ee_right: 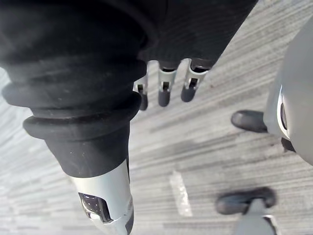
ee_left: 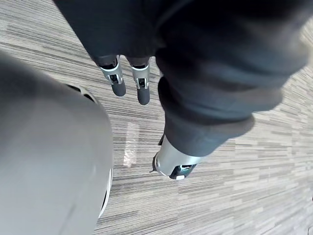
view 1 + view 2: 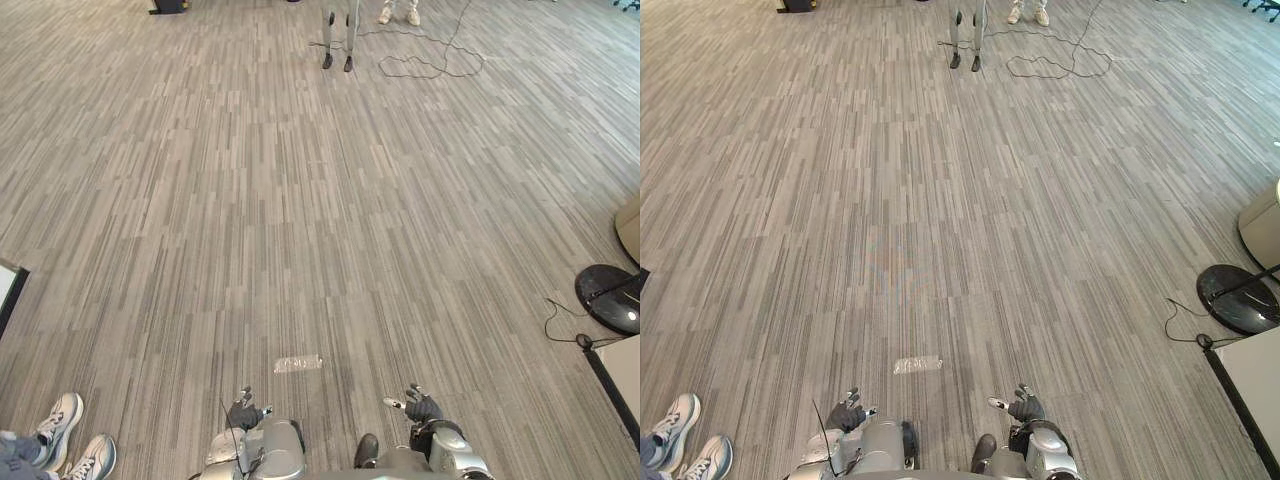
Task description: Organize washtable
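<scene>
Grey striped carpet floor (image 3: 300,200) stretches ahead of me. My left hand (image 3: 243,412) hangs low at the bottom of the eye views, its fingers (image 2: 117,81) straight and its thumb (image 2: 171,161) apart, holding nothing. My right hand (image 3: 420,405) hangs beside it at the same height, with fingers (image 1: 164,90) straight and thumb (image 1: 105,200) spread, also holding nothing. A short strip of clear tape (image 3: 298,363) lies on the carpet just ahead of the two hands.
A person's light sneakers (image 3: 60,440) stand at the lower left. Far ahead are grey legs with dark feet (image 3: 338,40), white shoes (image 3: 398,14) and a looped cable (image 3: 430,65). On the right are a black round base (image 3: 610,297) and a white panel (image 3: 620,370).
</scene>
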Tool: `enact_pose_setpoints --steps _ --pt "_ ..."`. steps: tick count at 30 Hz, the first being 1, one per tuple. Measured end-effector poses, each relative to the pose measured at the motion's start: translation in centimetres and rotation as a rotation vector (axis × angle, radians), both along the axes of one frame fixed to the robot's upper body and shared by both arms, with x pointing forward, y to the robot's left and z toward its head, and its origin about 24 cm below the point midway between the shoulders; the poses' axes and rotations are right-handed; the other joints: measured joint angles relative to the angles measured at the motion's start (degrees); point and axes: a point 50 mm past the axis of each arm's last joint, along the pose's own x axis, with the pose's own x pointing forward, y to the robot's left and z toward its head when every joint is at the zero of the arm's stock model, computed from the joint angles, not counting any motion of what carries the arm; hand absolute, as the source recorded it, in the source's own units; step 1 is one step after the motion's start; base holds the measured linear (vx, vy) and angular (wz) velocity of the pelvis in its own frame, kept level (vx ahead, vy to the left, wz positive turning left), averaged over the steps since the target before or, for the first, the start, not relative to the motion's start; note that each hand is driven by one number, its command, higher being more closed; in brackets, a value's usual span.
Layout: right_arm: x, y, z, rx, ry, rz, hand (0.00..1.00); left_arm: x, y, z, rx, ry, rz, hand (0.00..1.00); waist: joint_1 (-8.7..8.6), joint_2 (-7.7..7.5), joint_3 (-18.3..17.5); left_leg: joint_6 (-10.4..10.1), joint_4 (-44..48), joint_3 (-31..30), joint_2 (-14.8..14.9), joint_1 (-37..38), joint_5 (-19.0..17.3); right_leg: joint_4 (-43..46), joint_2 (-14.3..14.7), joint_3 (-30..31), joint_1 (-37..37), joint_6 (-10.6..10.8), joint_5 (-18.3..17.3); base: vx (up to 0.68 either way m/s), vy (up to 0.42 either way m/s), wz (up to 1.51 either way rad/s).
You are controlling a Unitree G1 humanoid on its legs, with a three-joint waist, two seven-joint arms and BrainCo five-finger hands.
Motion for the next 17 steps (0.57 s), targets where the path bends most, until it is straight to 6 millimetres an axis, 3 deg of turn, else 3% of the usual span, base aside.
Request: enact_pose_setpoints --steps 1,3,5,6,7,9,11,12,13,14,16,17 --pt "0.0 0.2 0.0 0.004 0.002 0.003 0.0 0.1 0.2 0.0 0.006 -0.003 0.0 0.0 0.09 -0.7 0.0 1.8 0.0 0.5 -0.5 1.0 -0.3 0.0 -0.5 0.7 0.7 0.8 -0.5 0.26 0.208 -0.27" --pt "-0.1 1.3 -0.1 0.031 0.005 0.008 0.0 0.2 1.3 0.2 0.041 0.001 -0.014 0.0 -0.42 -4.25 -0.6 2.9 -0.9 2.0 -2.7 2.4 -1.6 1.2 -3.7 1.1 1.0 3.0 -1.7 0.32 0.227 -0.05" --pt "-0.1 1.4 -0.1 0.033 0.006 0.009 0.0 0.2 1.3 0.1 0.04 0.006 -0.009 0.0 -0.15 -4.53 -0.7 3.7 -0.1 2.5 -3.4 3.1 -4.6 6.5 -5.5 1.5 -0.4 5.0 -3.0 0.22 0.217 -0.25" --pt "0.1 1.4 0.0 0.031 -0.002 0.014 0.0 -0.1 1.3 -0.1 0.032 0.021 0.005 0.0 -0.02 -4.1 -0.4 4.5 -1.9 4.2 -3.9 6.9 -5.8 18.7 -8.1 3.4 -4.4 6.1 -3.9 0.14 0.21 -0.43" --pt "0.2 1.3 0.0 0.022 -0.004 0.023 0.0 -0.4 1.3 -0.2 0.028 0.032 0.009 0.0 -0.12 -3.84 -0.1 4.9 -3.9 5.2 -4.8 10.0 -5.8 27.6 -10.1 4.2 -7.5 5.4 -4.3 0.12 0.176 -0.41" --pt "0.2 1.6 0.0 0.016 -0.008 0.061 0.0 -1.0 1.6 -0.4 0.034 0.052 0.011 0.0 -0.66 -4.39 -0.3 5.8 -6.1 5.6 -6.4 14.3 -6.2 34.9 -12.8 4.3 -10.1 5.1 -7.5 0.12 0.118 0.0" --pt "0.1 1.8 0.0 0.009 -0.005 0.088 0.0 -1.0 1.5 -0.4 0.031 0.054 0.006 0.0 -0.55 -4.59 -0.5 5.6 -7.2 5.3 -6.9 16.0 -6.7 29.9 -11.8 4.4 -11.2 5.2 -8.6 0.15 0.08 0.28" --pt "0.0 1.8 0.0 0.006 -0.002 0.091 0.0 -1.0 1.5 -0.4 0.029 0.053 0.008 0.0 -0.49 -4.82 -0.6 5.6 -7.0 4.7 -7.4 15.6 -6.7 22.4 -10.0 5.9 -11.4 5.1 -7.5 0.18 0.021 0.4" --pt "-0.2 1.9 -0.2 0.002 0.008 0.103 0.0 -1.0 1.8 -0.4 0.034 0.052 0.003 0.0 -0.41 -5.79 -1.1 5.2 -5.9 3.7 -8.7 14.8 -7.6 16.1 -9.2 7.5 -11.7 3.1 -2.5 0.2 0.001 0.41" --pt "-0.3 1.9 -0.2 0.003 0.014 0.106 0.0 -1.0 2.1 -0.3 0.039 0.051 0.002 0.0 -0.42 -6.81 -1.5 5.1 -4.9 3.3 -9.6 14.4 -8.3 14.3 -9.3 7.6 -12.0 3.1 -0.2 0.25 -0.033 0.36" --pt "-0.4 1.2 -0.4 -0.015 0.029 0.099 0.0 -1.2 1.4 -0.5 0.019 0.058 0.008 0.0 -0.45 -4.57 -2.4 4.2 -2.6 1.6 -8.1 14.1 -9.6 10.7 -7.8 6.3 -9.3 3.6 0.1 0.26 -0.03 0.25" --pt "-0.4 1.1 -0.4 -0.018 0.03 0.098 0.0 -1.2 1.2 -0.5 0.014 0.058 0.008 0.0 -0.44 -4.16 -2.5 4.1 -2.8 1.3 -7.9 14.2 -9.7 9.4 -7.4 6.0 -8.4 3.8 0.4 0.12 -0.007 0.09"
